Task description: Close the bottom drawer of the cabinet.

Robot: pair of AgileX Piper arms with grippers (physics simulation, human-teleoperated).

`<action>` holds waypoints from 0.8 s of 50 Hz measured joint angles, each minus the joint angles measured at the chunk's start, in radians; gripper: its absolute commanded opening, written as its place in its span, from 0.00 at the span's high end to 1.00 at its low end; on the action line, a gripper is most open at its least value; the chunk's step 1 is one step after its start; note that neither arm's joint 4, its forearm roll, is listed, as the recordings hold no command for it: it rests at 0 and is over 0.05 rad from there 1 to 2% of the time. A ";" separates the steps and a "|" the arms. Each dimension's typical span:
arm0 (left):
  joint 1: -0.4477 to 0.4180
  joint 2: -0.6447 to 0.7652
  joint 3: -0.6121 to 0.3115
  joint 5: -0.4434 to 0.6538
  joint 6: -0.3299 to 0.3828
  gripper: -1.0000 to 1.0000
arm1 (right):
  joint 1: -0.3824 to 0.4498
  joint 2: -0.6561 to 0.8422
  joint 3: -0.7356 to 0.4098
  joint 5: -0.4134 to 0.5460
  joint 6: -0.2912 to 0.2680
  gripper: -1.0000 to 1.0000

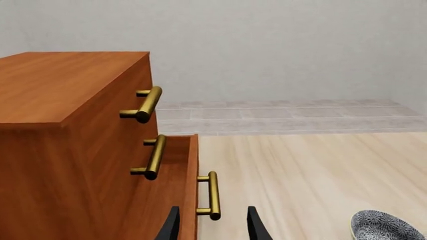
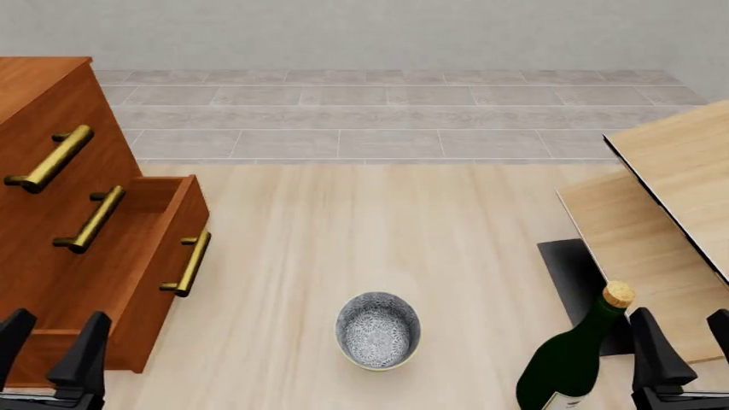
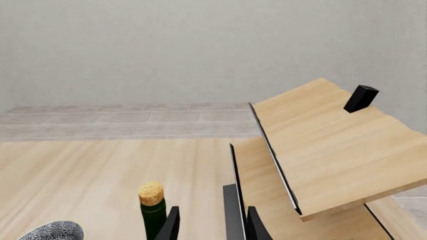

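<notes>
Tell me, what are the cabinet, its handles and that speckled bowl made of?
The cabinet looks like reddish-brown wood with a smooth finish: faint grain streaks show. The handles look like brass, gold-coloured with a soft shine. The bowl seems to be glazed ceramic, judging by its fine dark-and-white speckle, though a render leaves that open.

text: none legible | bottle (image 2: 573,363) label: cut off at frame edge, unreadable

Bottle (image 2: 569,359) base and cabinet (image 2: 46,111) left side cut off
</notes>
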 measured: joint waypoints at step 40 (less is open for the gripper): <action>-0.269 0.700 -0.014 -0.629 0.005 0.00 | -0.007 0.009 0.003 -0.004 0.013 0.00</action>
